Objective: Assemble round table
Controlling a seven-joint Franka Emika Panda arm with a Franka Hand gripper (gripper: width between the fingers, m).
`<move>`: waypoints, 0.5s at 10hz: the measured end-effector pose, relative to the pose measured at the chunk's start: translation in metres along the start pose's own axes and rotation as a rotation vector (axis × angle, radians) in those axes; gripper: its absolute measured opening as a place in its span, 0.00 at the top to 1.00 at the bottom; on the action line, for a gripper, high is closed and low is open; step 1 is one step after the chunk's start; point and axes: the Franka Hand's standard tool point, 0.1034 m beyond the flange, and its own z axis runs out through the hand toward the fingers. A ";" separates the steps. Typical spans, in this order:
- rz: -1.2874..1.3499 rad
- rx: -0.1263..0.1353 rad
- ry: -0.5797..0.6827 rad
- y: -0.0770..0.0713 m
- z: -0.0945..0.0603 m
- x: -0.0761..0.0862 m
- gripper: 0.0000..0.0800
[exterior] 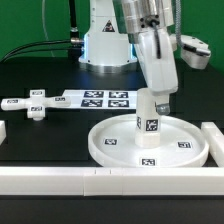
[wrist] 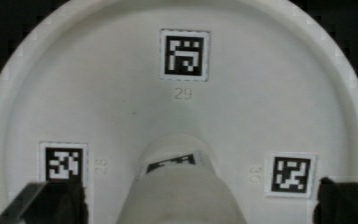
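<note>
The large white round disc (exterior: 150, 146) lies on the black table at the front right, rim up, with tags on its face. It fills the wrist view (wrist: 176, 110). The short cylinder leg (exterior: 148, 124) stands upright on the disc's central hub, with a tag on its side; it also shows in the wrist view (wrist: 190, 185). My gripper (exterior: 158, 102) is around the leg's top. In the wrist view my gripper (wrist: 197, 205) straddles the leg, with its dark fingers (wrist: 51, 203) apart and a gap on each side. The cross-shaped foot (exterior: 35, 104) lies at the exterior view's left.
The marker board (exterior: 103, 98) lies behind the disc, in front of the robot base (exterior: 105, 45). White rectangular border blocks run along the front (exterior: 60, 180) and the exterior view's right (exterior: 213, 140). A small white block (exterior: 3, 130) sits at the left edge.
</note>
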 end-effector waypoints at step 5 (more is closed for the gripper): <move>-0.467 -0.009 0.015 -0.001 0.000 0.002 0.19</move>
